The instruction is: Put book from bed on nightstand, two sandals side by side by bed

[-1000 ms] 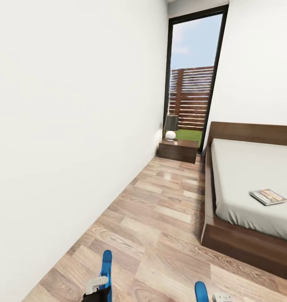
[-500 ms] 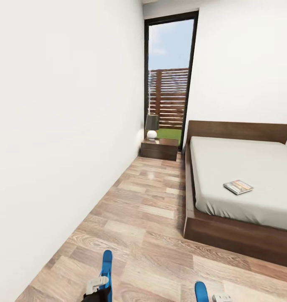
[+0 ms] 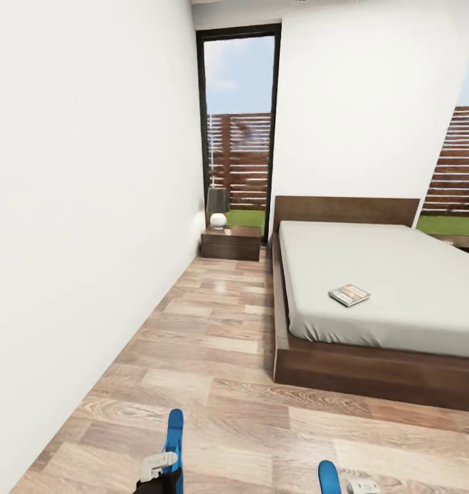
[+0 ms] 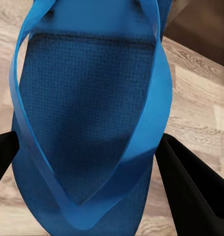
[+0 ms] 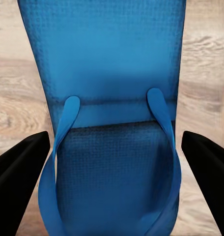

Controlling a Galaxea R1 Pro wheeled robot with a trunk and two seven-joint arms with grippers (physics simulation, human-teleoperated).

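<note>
Two sandals: one in each claw, both bright blue, carried low at the near edge of the head view above the floor.
Left sandal [image 4: 87, 123]: seen close from the left wrist, sole and blue strap between the two black fingers [image 4: 193, 189]; in the head view its blue edge [image 3: 174, 439] stands up beside a white-grey part.
Left claw [image 4: 87, 182]: closed on the left sandal, a finger at either side of the sole.
Right sandal [image 5: 109, 123]: sole facing the right wrist camera, its strap ends set into the sole; in the head view just a blue tip [image 3: 328, 476] shows.
Right claw [image 5: 112, 172]: holding the right sandal, it seems, though the black fingers [image 5: 18, 172] look slightly apart from the sole's edges.
Book [image 3: 349, 295]: lying flat on the grey mattress, near the side of the bed that faces the open floor, well apart from both claws.
Bed [image 3: 399, 288]: low, dark wood frame and headboard against the far white wall.
Nightstand [image 3: 231, 242]: dark wood, in the far corner just beside the bed's head, under the tall window [image 3: 238, 130]; a small lamp [image 3: 218, 207] stands on it.
Floor [image 3: 214, 357]: wood planks, running between the left wall and the bed.
</note>
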